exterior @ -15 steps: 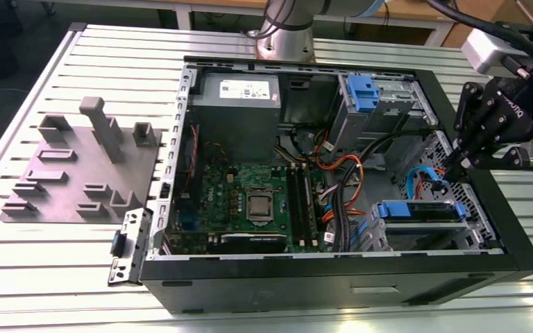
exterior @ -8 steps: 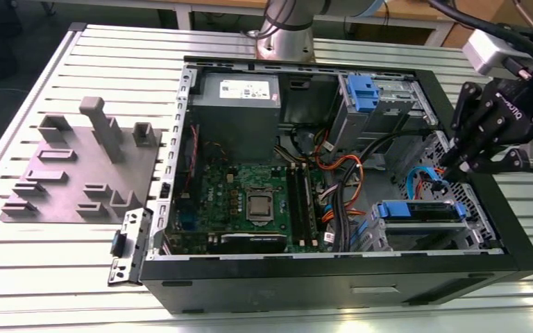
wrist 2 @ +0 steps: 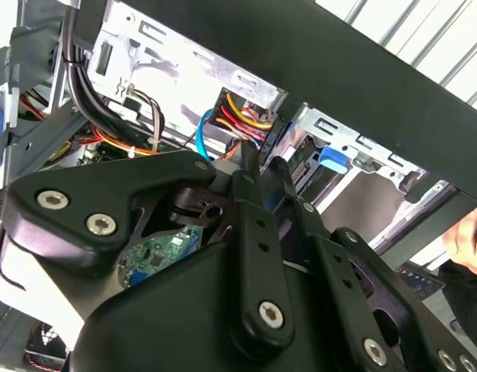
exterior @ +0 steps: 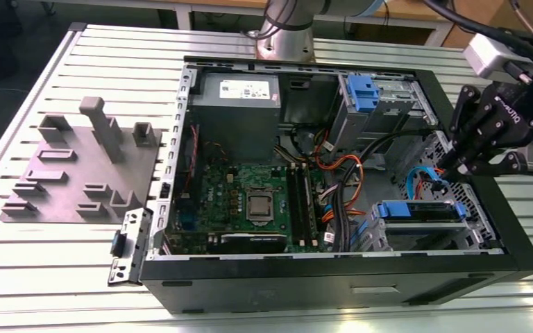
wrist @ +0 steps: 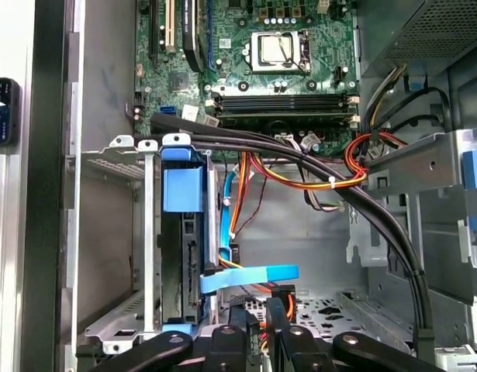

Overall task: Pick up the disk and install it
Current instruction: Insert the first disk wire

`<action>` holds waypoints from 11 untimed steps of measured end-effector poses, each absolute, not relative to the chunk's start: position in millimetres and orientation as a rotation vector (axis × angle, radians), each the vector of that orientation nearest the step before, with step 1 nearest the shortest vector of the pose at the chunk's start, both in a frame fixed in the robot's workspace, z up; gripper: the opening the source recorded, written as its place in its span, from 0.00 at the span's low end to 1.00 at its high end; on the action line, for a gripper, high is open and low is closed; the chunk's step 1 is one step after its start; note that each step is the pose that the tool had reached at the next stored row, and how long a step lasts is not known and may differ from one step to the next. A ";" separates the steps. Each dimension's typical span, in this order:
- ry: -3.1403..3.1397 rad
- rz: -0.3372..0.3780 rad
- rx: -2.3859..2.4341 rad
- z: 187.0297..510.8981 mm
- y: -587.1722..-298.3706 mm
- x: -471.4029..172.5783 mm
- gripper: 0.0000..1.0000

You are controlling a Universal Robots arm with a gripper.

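Gripper partly open and empty over the computer case
The disk sits in the drive cage near your gripper; keep clear of the cables and check that its blue frame lies flush.

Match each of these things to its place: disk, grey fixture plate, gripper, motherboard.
1 disk
2 grey fixture plate
3 gripper
4 motherboard

A on the table, outside the computer case
B over the case's side at the exterior view's right
C in the metal drive cage
D flat in the case's middle

Pairs: 1-C, 2-A, 3-B, 4-D
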State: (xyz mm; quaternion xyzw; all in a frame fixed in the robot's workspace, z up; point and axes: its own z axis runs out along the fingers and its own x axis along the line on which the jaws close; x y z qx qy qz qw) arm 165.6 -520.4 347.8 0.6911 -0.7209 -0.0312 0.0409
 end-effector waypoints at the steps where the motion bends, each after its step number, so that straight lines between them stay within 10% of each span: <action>1: -2.208 -0.096 2.116 347.0 -520.3 166.2 0.25; 11: -2.207 -0.092 2.115 343.5 -520.5 166.6 0.17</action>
